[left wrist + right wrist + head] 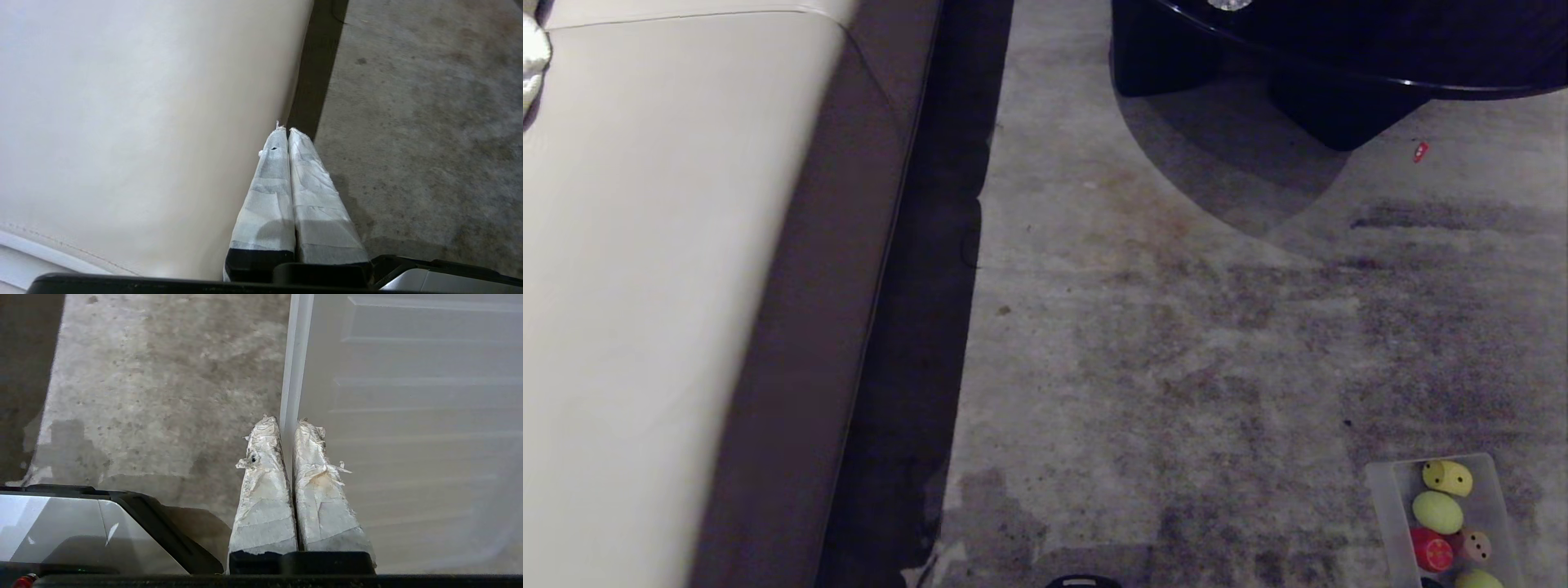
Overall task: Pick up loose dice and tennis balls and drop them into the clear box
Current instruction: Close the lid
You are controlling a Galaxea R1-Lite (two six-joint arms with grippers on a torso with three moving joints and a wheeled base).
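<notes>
Both taped claws, left claw (288, 130) and right claw (286, 420), closed, empty. Shallow clear plastic box (1387, 498) of dice and tennis balls lies nearer the right claw; no loose pieces visible.

A beige sofa (645, 286) flanks mottled carpet (1176, 367) before a black table (1339, 49).
</notes>
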